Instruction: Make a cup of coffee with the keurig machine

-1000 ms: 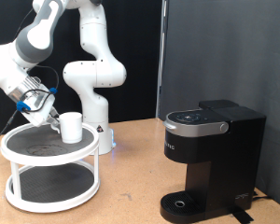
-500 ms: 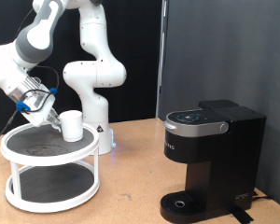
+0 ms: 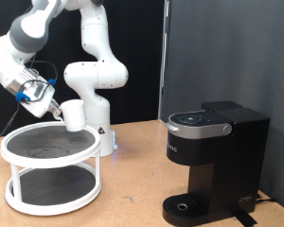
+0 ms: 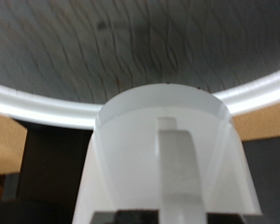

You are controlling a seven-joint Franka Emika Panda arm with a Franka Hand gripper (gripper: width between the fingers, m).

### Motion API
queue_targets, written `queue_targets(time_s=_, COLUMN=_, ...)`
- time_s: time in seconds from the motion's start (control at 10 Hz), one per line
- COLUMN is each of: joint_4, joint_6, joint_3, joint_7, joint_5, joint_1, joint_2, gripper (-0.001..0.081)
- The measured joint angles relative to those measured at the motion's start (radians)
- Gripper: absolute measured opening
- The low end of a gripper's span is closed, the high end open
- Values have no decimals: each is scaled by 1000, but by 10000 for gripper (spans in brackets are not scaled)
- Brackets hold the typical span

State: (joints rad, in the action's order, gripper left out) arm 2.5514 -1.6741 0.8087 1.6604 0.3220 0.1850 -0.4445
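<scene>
The plain white ceramic mug [image 3: 74,115] hangs clear above the dark top shelf of the round white two-tier stand [image 3: 51,148], at about ten o'clock in the exterior view. The two-finger gripper [image 3: 57,112] is closed on the mug from the side away from the machine. The black boxy coffee machine [image 3: 214,163], with its grey-rimmed oval top panel, stands well apart at about four o'clock, lid down.

The mug looks rigid, fairly heavy for its size, glazed and therefore likely slippery. It would probably chip or crack if dropped. A firm hold across the wall or at the handle suits it best, kept upright.

The exterior view gives the height of the mug over the shelf and the gap to the machine, but hides the contact itself. The wrist view fills with the mug [image 4: 164,154]. A pale vertical strip, probably the handle, runs down its middle, and the shelf's white rim curves behind it. The fingertips are not clearly visible there.
</scene>
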Motion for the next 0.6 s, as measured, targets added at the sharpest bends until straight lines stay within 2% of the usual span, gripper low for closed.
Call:
queue_targets(time_s=0.2, joint_4=-28, joint_6=57, joint_3=0, joint_7=23, joint_5=0, joint_1=3, joint_2=-33, gripper=3)
queue_targets(time_s=0.5, joint_4=-12, joint_6=51, joint_3=-11, joint_7=37, joint_5=3, joint_1=2, joint_2=-33, gripper=3)
queue_targets(time_s=0.6, joint_4=8, joint_6=18, joint_3=-30, joint_7=79, joint_5=43, joint_1=3, joint_2=-42, gripper=3)
